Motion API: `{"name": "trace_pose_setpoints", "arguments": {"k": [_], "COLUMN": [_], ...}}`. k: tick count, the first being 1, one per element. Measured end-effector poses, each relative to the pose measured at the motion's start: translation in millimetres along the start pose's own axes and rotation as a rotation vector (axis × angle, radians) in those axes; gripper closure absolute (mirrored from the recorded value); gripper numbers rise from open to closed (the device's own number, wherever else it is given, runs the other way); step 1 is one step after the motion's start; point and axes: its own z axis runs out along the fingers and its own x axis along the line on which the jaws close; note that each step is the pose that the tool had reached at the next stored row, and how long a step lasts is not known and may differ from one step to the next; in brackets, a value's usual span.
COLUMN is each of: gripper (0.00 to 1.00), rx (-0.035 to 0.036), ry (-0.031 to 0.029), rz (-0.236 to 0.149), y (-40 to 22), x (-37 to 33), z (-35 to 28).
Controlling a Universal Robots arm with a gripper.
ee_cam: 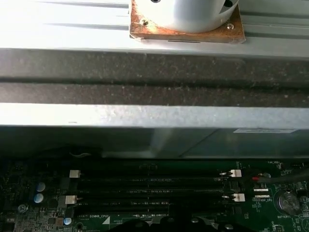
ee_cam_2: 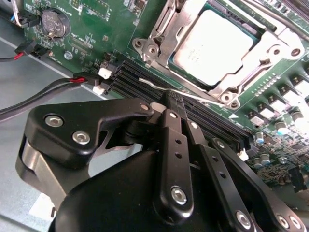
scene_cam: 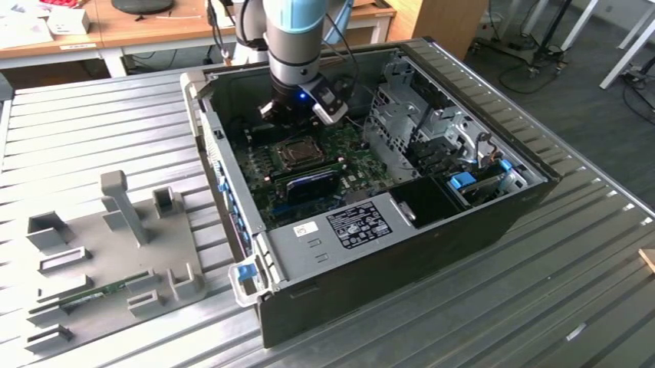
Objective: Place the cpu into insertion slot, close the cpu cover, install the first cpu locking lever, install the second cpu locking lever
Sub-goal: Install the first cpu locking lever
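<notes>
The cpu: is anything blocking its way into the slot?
Nothing visible does. The cpu already sits in the insertion slot, with the cpu cover framing its edges. The gripper is beside it, over the memory slots.

Access lay from above, through the open side of the computer case [scene_cam: 409, 268]. The gripper [ee_cam_2: 170, 99] stood low over the memory slots [ee_cam_2: 130, 77], close to the case wall [ee_cam: 154, 116]. The drive cage [scene_cam: 409, 115] blocked the exterior view's right; cables [ee_cam_2: 34, 96] crossed beside the motherboard [ee_cam_2: 91, 34]. Space above the insertion slot [scene_cam: 297, 153] was free.
</notes>
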Motion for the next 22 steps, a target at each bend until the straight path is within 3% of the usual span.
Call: {"name": "trace_pose_setpoints", "arguments": {"k": [22], "gripper": [0.89], "rx": [0.0023], "ry": [0.0000], "rz": [0.000], "y": [-2.1], "x": [-4.4], "z": [7.6]}}
